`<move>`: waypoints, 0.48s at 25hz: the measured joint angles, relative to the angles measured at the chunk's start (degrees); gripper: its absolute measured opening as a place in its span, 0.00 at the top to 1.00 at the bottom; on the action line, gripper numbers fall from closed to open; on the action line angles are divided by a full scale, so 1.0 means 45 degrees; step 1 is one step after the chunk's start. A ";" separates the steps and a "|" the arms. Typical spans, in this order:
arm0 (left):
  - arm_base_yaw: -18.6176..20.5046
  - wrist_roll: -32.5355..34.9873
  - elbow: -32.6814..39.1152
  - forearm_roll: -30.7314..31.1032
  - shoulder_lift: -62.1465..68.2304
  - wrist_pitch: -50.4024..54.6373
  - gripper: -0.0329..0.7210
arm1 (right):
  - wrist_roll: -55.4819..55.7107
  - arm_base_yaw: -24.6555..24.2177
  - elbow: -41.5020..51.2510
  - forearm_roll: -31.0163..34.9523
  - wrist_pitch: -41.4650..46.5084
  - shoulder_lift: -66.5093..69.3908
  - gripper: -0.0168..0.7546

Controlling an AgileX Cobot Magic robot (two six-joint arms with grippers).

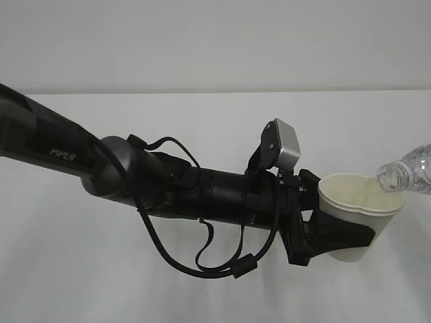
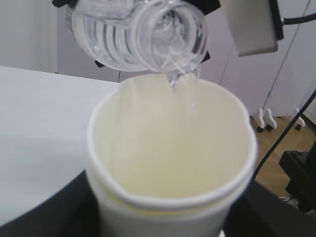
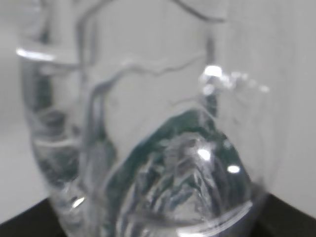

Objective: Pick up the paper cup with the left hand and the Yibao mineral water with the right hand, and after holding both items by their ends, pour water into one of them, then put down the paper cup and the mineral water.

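The left hand (image 1: 340,232) is seen in the exterior view clamped on the lower body of the paper cup (image 1: 357,212), its black fingers (image 1: 343,234) pressed against the cup's wall on either side, with the jaws held fairly wide by the cup's girth. The cup is carried clear of the white table (image 1: 215,289), roughly upright, its rolled rim slightly squeezed out of round. Just beside and above that rim, at the right, the open neck of the Yibao mineral water (image 1: 406,171) is tilted down toward the cup; only its neck and shoulder are shown there, and the right hand is cut off by the frame edge. What that view hides is given by the left wrist view: the bottle's mouth (image 2: 170,34) is poised over the far rim of the cup (image 2: 173,163), and a thin clear stream is seen falling from it into the cup. In the right wrist view the bottle's ribbed body (image 3: 148,133) fills the frame, blurred, with green showing through it, apparently grasped though the fingers are barely shown. One cup and one bottle are counted.
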 joint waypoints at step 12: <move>0.0000 -0.0018 0.0000 0.0024 0.0000 -0.0022 0.34 | 0.0040 0.0000 0.0000 -0.0419 0.0000 0.0000 0.39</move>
